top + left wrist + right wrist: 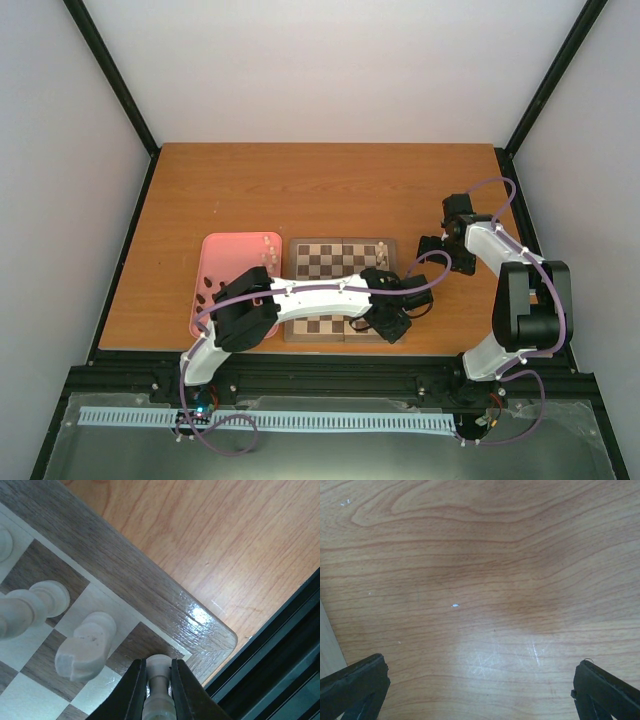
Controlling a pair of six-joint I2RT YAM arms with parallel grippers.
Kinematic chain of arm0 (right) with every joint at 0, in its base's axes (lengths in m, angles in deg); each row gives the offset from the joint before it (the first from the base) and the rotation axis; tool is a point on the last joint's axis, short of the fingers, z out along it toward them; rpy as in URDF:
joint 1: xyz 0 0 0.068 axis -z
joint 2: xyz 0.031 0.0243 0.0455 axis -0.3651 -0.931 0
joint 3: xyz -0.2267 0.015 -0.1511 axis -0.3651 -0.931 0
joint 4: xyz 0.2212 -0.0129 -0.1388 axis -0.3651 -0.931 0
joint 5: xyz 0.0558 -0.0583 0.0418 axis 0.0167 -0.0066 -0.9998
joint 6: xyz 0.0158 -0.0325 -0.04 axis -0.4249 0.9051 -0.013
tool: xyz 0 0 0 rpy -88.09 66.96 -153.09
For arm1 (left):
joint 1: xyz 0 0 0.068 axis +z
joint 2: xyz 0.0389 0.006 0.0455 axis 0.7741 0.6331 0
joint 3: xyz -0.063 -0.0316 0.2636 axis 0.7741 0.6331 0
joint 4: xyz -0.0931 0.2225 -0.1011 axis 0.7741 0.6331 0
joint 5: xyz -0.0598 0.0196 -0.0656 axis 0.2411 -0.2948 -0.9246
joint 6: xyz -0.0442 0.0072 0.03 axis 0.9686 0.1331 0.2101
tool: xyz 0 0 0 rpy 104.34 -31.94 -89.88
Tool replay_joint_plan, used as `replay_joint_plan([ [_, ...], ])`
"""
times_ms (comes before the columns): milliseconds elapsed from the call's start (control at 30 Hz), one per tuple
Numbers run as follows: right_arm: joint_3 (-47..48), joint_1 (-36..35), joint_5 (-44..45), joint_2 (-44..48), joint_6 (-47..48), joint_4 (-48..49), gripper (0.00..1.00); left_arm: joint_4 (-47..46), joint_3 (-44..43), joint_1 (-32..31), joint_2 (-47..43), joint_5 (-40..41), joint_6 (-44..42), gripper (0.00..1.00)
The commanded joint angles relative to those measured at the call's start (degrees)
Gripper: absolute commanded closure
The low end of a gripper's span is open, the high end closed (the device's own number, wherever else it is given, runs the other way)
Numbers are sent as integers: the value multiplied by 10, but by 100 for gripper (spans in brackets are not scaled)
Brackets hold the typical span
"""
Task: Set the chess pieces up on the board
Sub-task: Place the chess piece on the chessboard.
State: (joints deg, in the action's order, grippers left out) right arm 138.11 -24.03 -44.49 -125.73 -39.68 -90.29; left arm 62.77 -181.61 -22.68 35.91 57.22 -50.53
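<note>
Seen from above, a wooden chequered board (pixel 322 262) lies in the middle of an orange-brown worktop (pixel 300 180), with a pink tray (pixel 222 262) just beside its left edge. The left arm (pixel 310 295) reaches across the board's near side to its near right corner. The right arm (pixel 520 300) rests off to the right, its end over bare worktop just past the board's right edge. In the left wrist view, the left jaws are pinched narrow on a small cream-white held piece (pixel 159 666), which sits above the dark corner square beside the board's rounded brown border. Whether its base touches the square cannot be told. A neighbouring piece (pixel 85 650) stands on the next square, very near the jaws, and a third piece (pixel 37 605) stands beyond it. In the right wrist view, the right jaws stand wide apart and hold nothing, with only wood grain between them. The risks are likely these: if the jaws release before the base is seated flat, the held piece may topple or roll onto the border. Opening or lifting away at a slant could also clip the neighbouring piece and knock it over.
</note>
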Motion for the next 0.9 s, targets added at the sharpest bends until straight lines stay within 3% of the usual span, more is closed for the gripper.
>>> replay_joint_plan([
  [0, -4, -2, 3, 10, 0, 9, 0, 19, -24, -9, 10, 19, -13, 99],
  [333, -2, -2, 2, 9, -3, 6, 0, 23, -24, -9, 12, 14, -20, 99],
  [867, -6, -2, 1, 14, -7, 5, 0, 21, -21, -8, 1, 20, -27, 69],
])
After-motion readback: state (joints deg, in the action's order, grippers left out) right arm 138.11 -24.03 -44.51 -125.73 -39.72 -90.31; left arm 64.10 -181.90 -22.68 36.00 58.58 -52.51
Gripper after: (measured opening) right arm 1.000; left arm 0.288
